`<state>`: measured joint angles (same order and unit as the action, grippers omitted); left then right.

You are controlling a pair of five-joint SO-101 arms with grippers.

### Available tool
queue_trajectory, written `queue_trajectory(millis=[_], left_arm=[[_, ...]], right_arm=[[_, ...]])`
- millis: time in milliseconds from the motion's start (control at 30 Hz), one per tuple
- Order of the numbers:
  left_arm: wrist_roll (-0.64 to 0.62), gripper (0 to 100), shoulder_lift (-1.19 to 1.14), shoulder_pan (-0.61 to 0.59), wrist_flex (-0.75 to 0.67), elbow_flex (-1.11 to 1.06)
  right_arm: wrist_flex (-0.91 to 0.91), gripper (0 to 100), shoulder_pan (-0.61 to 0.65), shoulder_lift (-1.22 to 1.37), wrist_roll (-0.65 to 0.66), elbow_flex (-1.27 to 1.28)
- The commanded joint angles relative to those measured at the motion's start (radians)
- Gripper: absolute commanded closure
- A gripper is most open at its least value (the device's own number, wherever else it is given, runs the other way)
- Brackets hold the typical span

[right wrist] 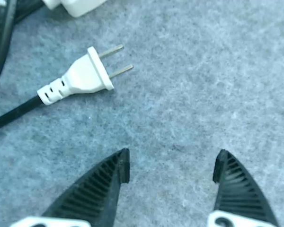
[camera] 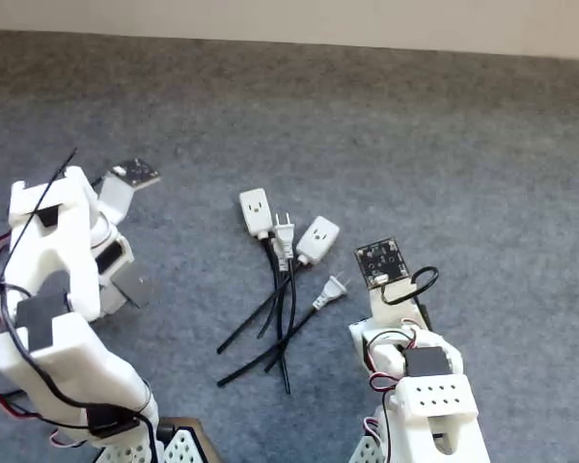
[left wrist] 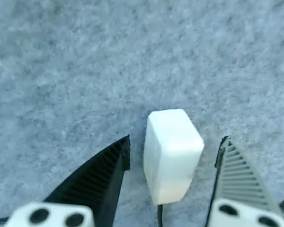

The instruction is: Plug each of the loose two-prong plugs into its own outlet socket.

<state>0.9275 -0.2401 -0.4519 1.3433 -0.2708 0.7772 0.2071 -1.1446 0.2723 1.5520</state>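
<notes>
Now, left tool (left wrist: 176, 140) spread, framing white socket block (left wrist: 173, 156) lying on worktop (left wrist: 85, 71), likely lining up to steady it. Right tool (right wrist: 173, 152) spread, empty; loose plug (right wrist: 83, 75) just ahead, prongs bare, unplugged.

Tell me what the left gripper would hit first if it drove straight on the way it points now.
Most likely the white outlet socket: it lies on the carpet straight ahead of the left gripper, in line with the gap between its open fingers. How far ahead is unclear.
</notes>
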Motion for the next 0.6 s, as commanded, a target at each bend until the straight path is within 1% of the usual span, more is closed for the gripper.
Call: queue_trajectory(millis=[0, 67, 133, 200, 267, 367, 500, 567], left_arm=[[-0.006, 70, -0.027, 0.019, -0.002, 0.007], [-0.006, 70, -0.012, 0.053, 0.038, 0.013], [-0.009, 70, 0.024, 0.116, 0.153, 0.031], [-0.012, 70, 0.079, 0.202, 0.307, 0.042], [-0.044, 70, 0.154, 0.282, 0.399, 0.035], [-0.164, 70, 0.286, 0.374, 0.407, -0.015], [-0.18, 70, 0.415, 0.466, 0.408, -0.15], [-0.175, 70, 0.452, 0.463, 0.39, -0.205]], right_arm=[[-0.015, 72.1, 0.008, -0.015, 0.009, -0.002], [-0.015, 72.1, 0.008, -0.015, 0.009, -0.002], [-0.015, 72.1, 0.008, -0.015, 0.009, -0.002], [-0.015, 72.1, 0.008, -0.015, 0.009, -0.002], [-0.015, 72.1, 0.008, -0.013, 0.009, -0.002], [-0.015, 72.1, 0.008, -0.013, 0.009, -0.002], [-0.015, 72.1, 0.008, -0.013, 0.009, -0.002], [-0.015, 72.1, 0.008, -0.013, 0.009, -0.002]])
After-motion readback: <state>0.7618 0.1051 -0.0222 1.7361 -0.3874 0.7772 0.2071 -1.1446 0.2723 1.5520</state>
